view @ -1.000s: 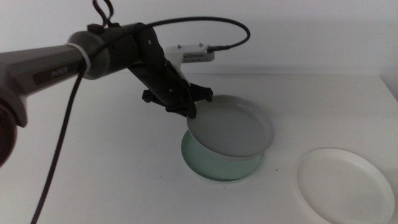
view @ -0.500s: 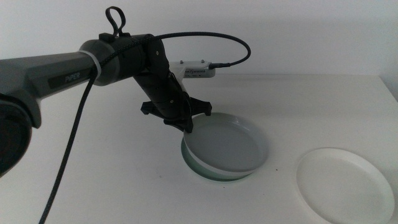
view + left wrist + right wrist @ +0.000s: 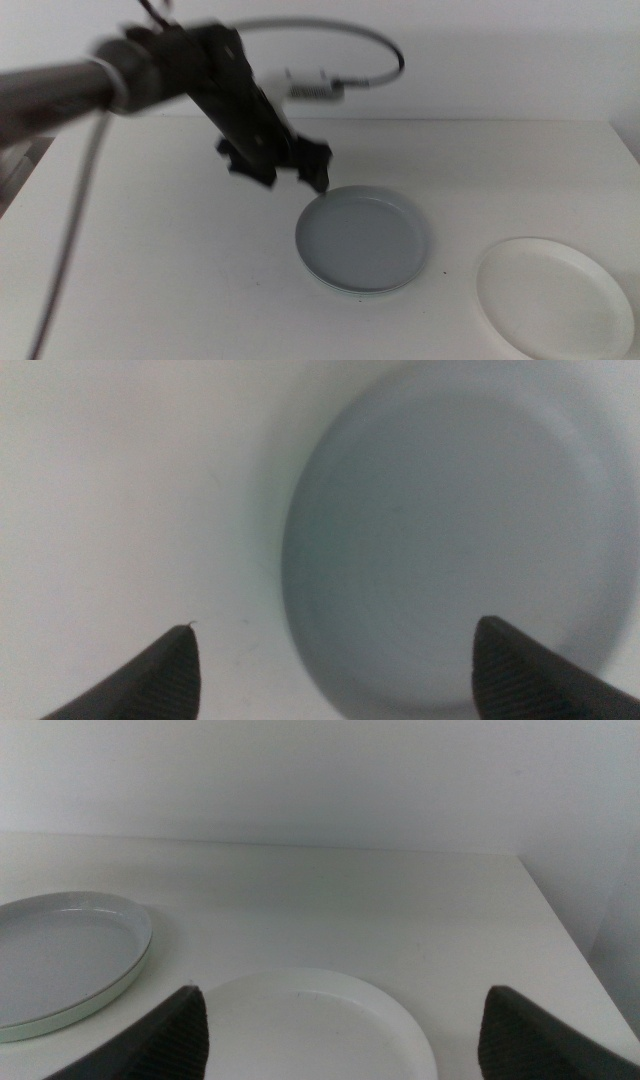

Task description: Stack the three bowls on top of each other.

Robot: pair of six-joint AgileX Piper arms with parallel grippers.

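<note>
The light grey bowl (image 3: 362,235) sits nested in the mint green bowl (image 3: 347,290), of which only a thin rim shows, at the table's middle. My left gripper (image 3: 293,178) hovers open just behind and left of the stack's rim, apart from it. In the left wrist view its jaws stand wide apart around nothing (image 3: 335,625), with the grey bowl (image 3: 450,540) below. The white bowl (image 3: 555,295) lies alone at the front right. My right gripper (image 3: 340,990) is open in front of the white bowl (image 3: 310,1025), pointing nearly level towards the back; it is outside the middle view.
A small white device (image 3: 310,88) with a black cable is mounted on the left arm. The left arm reaches in across the back left. The table's right edge runs close to the white bowl.
The left gripper let go of the grey bowl, which now lies flat in the mint green bowl, and it has lifted away up and to the left.
</note>
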